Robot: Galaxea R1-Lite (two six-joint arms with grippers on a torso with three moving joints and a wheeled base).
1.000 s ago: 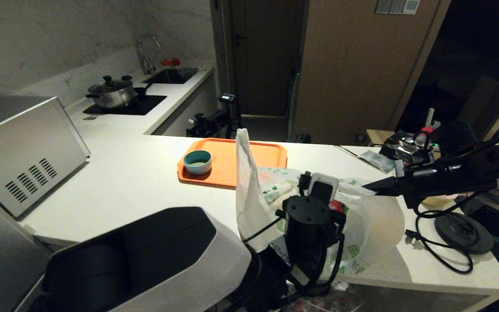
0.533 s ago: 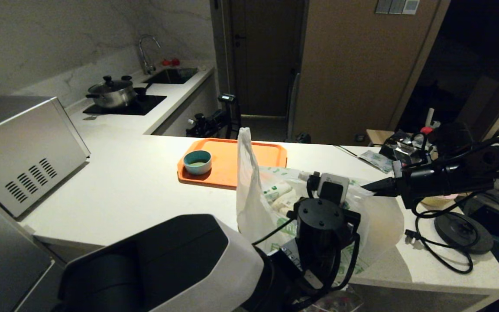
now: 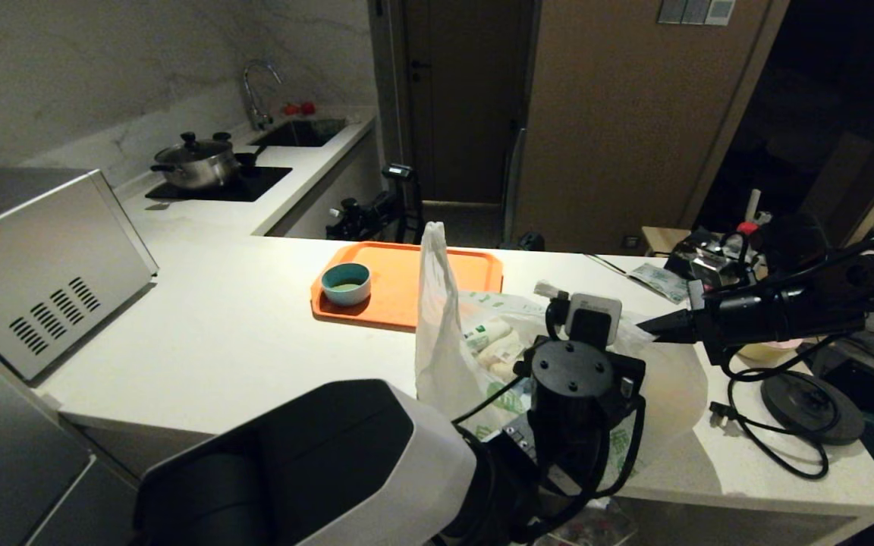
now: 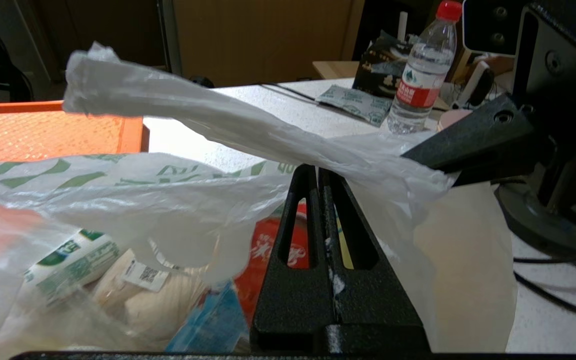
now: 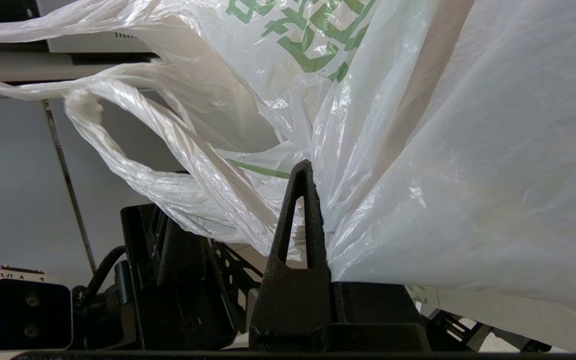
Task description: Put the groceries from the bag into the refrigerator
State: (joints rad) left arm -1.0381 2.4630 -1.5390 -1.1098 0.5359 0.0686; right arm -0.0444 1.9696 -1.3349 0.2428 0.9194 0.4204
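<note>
The bag (image 3: pixel 444 356) sits on the white counter, just nearer than the orange tray, with one handle standing up. In its mouth lie the groceries: a white bottle with a green label (image 4: pixel 68 260), pale beige lumps (image 4: pixel 163 300) and a red pack (image 4: pixel 268 250). My left gripper (image 4: pixel 318 172) is at the near rim, shut on nothing, with white film beyond its fingertips. My right gripper (image 3: pixel 643 326) comes in level from the right. It is shut on the bag's right edge (image 5: pixel 368 200), and film hides one of its fingers. The refrigerator is out of view.
The orange tray (image 3: pixel 452 265) holds a teal bowl (image 3: pixel 346 283). A silver box with vent slots (image 3: pixel 42 258) stands at the left. A water bottle (image 4: pixel 420 75), a black round base and its cable (image 3: pixel 812 406) crowd the right end. The counter's front edge is just nearer than the bag.
My left arm has shifted right and farther in along the bag's near rim. The upright handle stands slightly higher. The right gripper has stayed put.
</note>
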